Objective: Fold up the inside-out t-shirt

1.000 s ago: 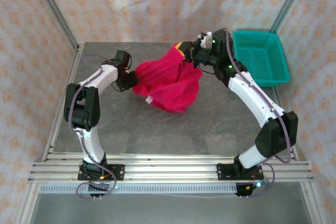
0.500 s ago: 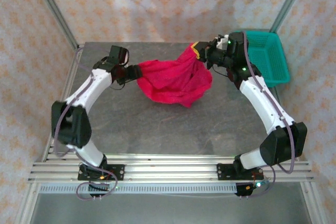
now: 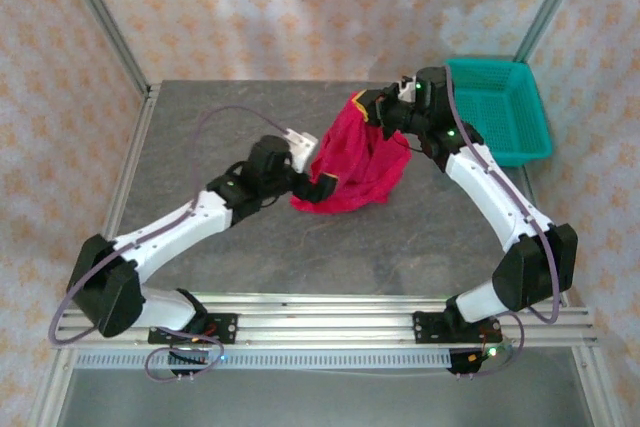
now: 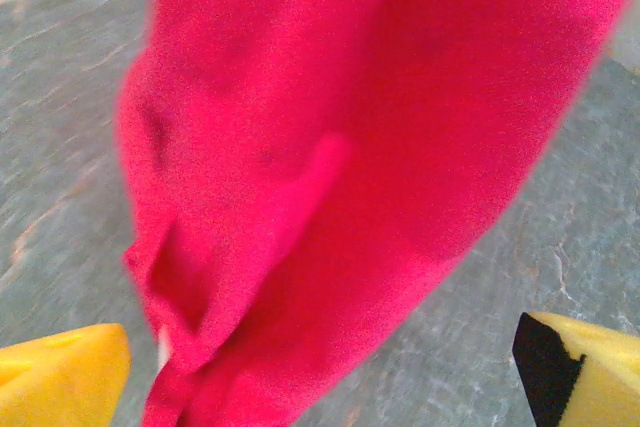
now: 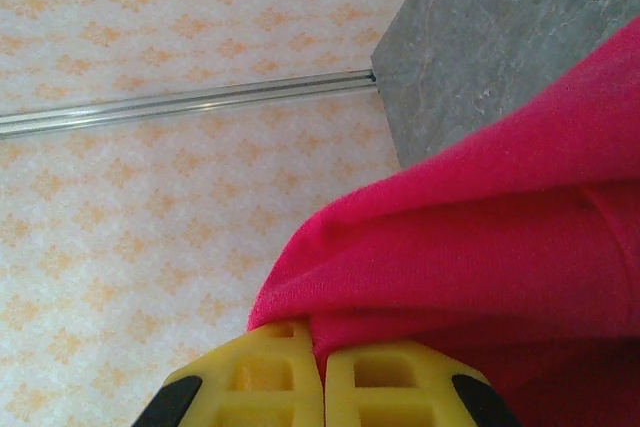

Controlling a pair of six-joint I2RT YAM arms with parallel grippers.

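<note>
The bright red t-shirt (image 3: 357, 159) hangs bunched from my right gripper (image 3: 386, 117), its lower folds resting on the grey table (image 3: 400, 237). The gripper's yellow fingers show at the shirt's top edge. In the right wrist view the yellow fingers (image 5: 270, 377) are shut on a fold of the t-shirt (image 5: 500, 247). My left gripper (image 3: 318, 187) sits at the cloth's lower left edge. In the left wrist view it (image 4: 320, 375) is open, its fingertips (image 4: 70, 372) wide apart, with the t-shirt (image 4: 330, 147) hanging between and beyond them.
A teal plastic basket (image 3: 497, 107) stands at the back right corner, just right of the right gripper. Metal frame posts (image 3: 100, 22) rise at the back corners. Bare table lies to the left and in front of the shirt.
The left gripper has let go of the shirt's left end and swung from the back left toward the middle, opening. The shirt has dropped from a stretched span into a hanging bunch.
</note>
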